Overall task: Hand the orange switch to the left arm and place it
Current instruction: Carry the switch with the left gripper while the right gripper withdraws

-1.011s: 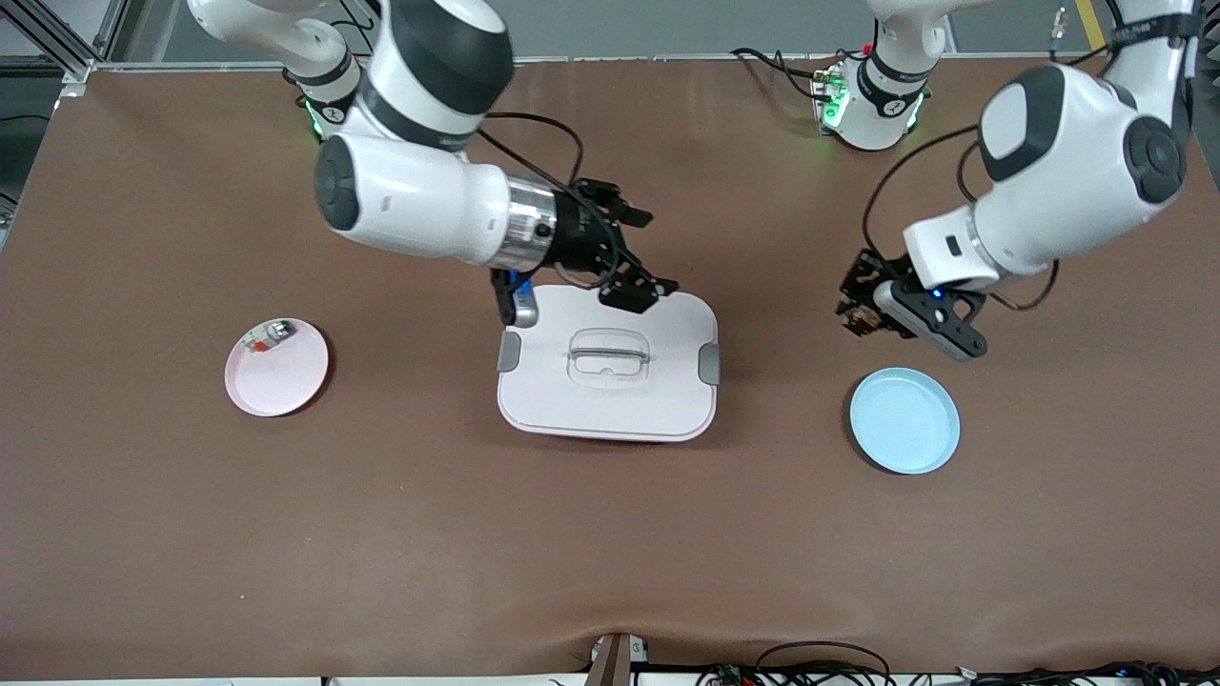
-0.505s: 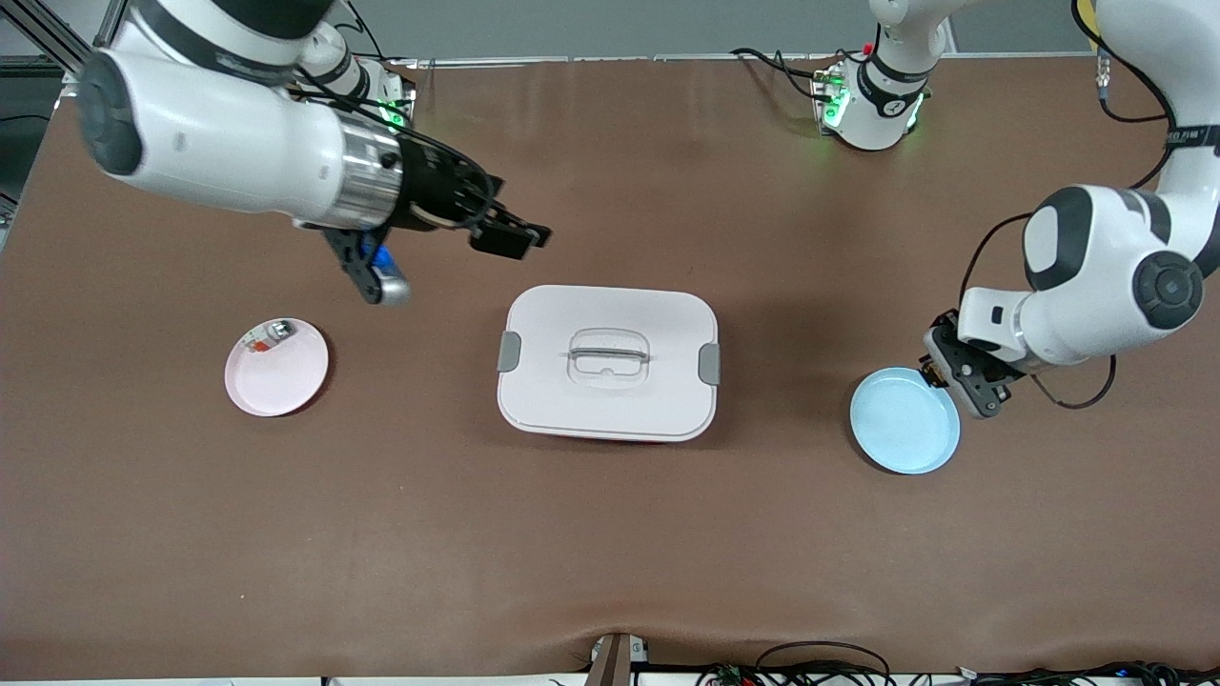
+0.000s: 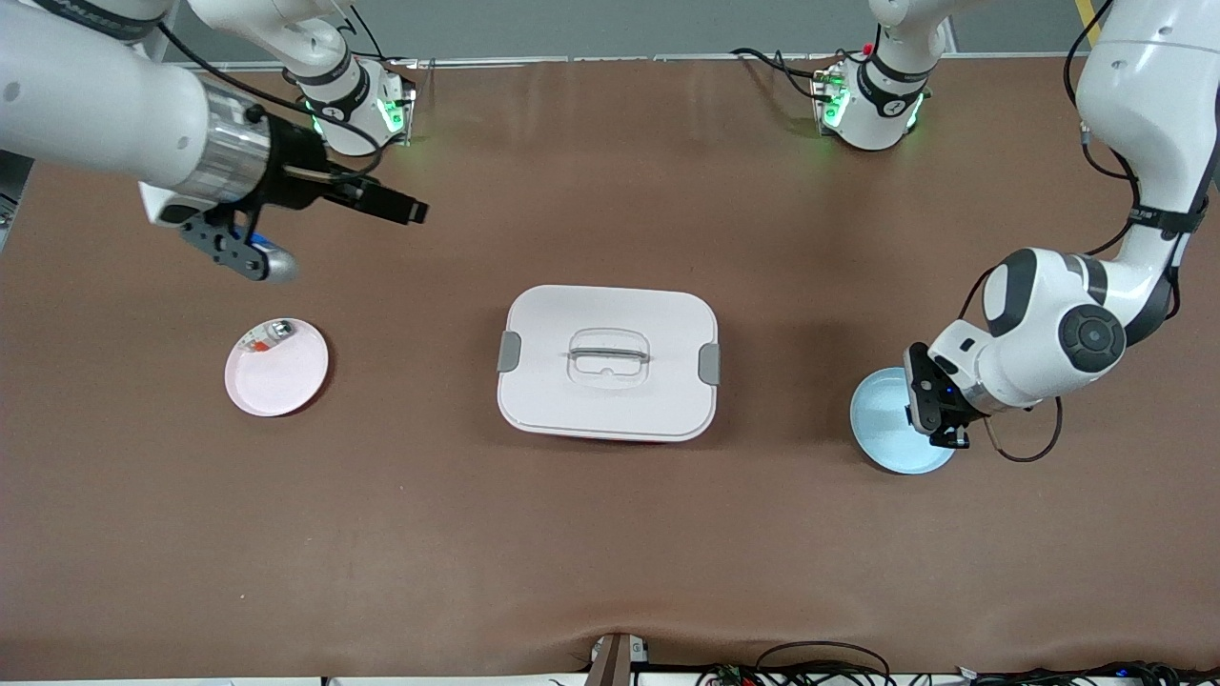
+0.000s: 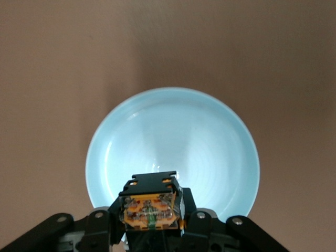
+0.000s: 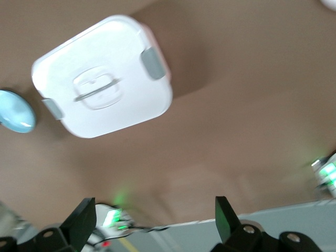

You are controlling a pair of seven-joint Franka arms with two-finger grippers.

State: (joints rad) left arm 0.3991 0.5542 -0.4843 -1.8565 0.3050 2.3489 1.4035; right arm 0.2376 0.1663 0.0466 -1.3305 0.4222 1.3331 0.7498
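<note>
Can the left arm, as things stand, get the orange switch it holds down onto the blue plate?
Probably yes. The left gripper is shut on the orange switch directly over the blue plate, whose surface is bare, with nothing between them. The box sits well aside, mid-table.

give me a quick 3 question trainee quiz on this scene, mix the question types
1. True or false: the left hand is shut on the orange switch.
2. What is the left hand over? A) the pink plate B) the blue plate C) the box
3. Fill in: the right hand is ____ and holds nothing.

Key: 1 true. 2 B. 3 open.
</note>
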